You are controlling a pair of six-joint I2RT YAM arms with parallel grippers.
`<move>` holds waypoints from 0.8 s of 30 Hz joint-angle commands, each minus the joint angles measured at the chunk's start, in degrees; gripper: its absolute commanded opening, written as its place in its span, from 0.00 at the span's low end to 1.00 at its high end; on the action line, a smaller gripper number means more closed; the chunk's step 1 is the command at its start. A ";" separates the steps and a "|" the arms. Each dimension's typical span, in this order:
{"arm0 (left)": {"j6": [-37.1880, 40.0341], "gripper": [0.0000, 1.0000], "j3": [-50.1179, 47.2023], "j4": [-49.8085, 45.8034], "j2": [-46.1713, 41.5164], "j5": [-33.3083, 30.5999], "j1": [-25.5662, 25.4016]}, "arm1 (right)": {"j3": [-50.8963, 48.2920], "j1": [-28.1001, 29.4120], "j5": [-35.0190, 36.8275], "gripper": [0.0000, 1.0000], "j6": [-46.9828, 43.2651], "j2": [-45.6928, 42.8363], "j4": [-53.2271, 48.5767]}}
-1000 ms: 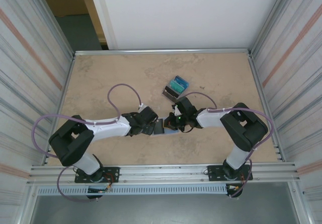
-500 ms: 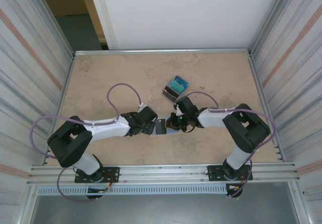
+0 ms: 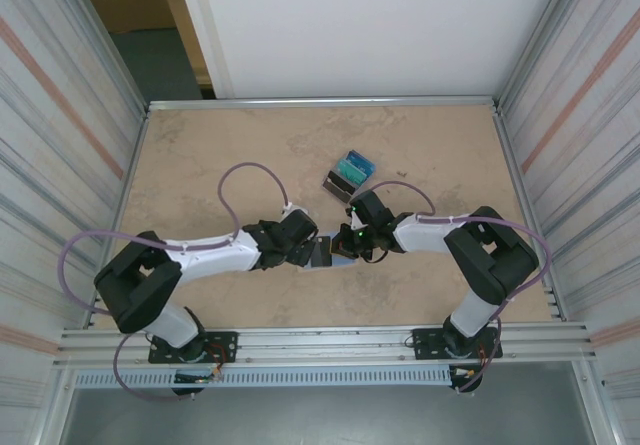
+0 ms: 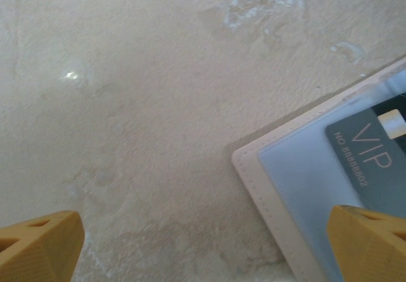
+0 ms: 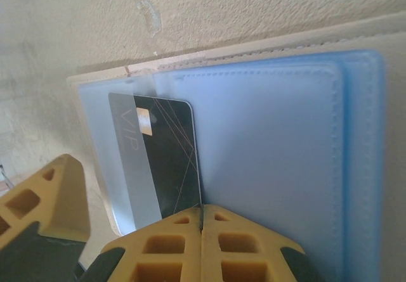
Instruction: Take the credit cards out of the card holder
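Observation:
The card holder (image 3: 328,261) lies open on the table between my two grippers, its pale blue inside (image 5: 273,136) facing up inside a tan stitched rim (image 4: 266,187). A dark grey credit card (image 5: 168,161) marked VIP sticks partway out of a clear pocket. My right gripper (image 5: 203,215) is shut on that card's near edge. My left gripper (image 4: 203,247) is open and low over the table, with one fingertip (image 4: 371,241) over the holder's corner. The same card (image 4: 374,158) shows beside that fingertip.
A pile of teal and dark cards (image 3: 350,173) lies on the table just beyond the right gripper. Corrugated metal walls close in the left and right sides, and a rail runs along the near edge.
The left gripper has edged slightly right towards the holder. The right gripper stays closed on the dark card at about the same spot.

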 commanded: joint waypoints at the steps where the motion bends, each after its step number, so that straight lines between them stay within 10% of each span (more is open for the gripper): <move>1: 1.59 0.99 2.32 -0.11 2.39 -0.85 -1.07 | 1.13 -0.51 1.06 0.00 -1.25 -1.81 -1.43; 24: -0.27 0.98 2.48 -1.84 6.19 -1.23 -1.37 | -4.31 -1.80 -7.06 0.15 5.11 -0.01 15.01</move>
